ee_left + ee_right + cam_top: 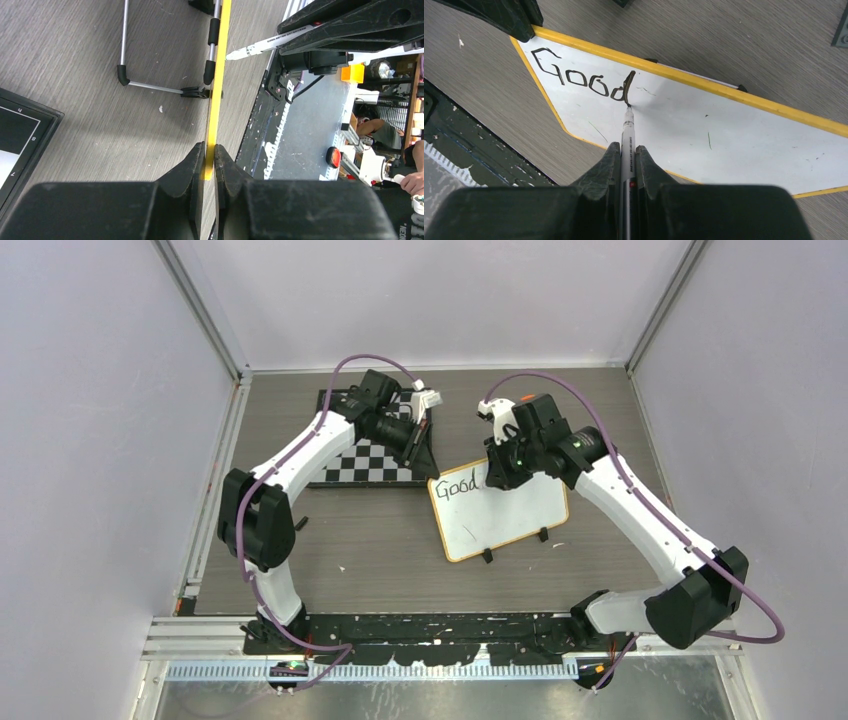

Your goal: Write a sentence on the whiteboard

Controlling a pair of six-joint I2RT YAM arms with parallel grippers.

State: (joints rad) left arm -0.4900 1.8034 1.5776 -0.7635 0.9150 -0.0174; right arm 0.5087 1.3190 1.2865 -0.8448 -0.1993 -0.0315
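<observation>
The whiteboard (515, 518) with a yellow rim lies tilted at the table's middle, with "Good" (584, 80) written in black at its upper left. My left gripper (428, 458) is shut on the board's upper-left corner; the left wrist view shows the yellow rim (216, 100) edge-on between its jaws (209, 152). My right gripper (497, 477) is shut on a white marker (628, 135), upright over the board. The marker tip touches the white surface (734, 130) at the foot of the "d". The marker also shows in the left wrist view (270, 44).
A black-and-white chessboard (375, 462) lies just left of the whiteboard, under my left arm; its corner shows in the left wrist view (15, 140). The board's metal stand with black feet (150, 86) rests on the wood table. Walls enclose three sides.
</observation>
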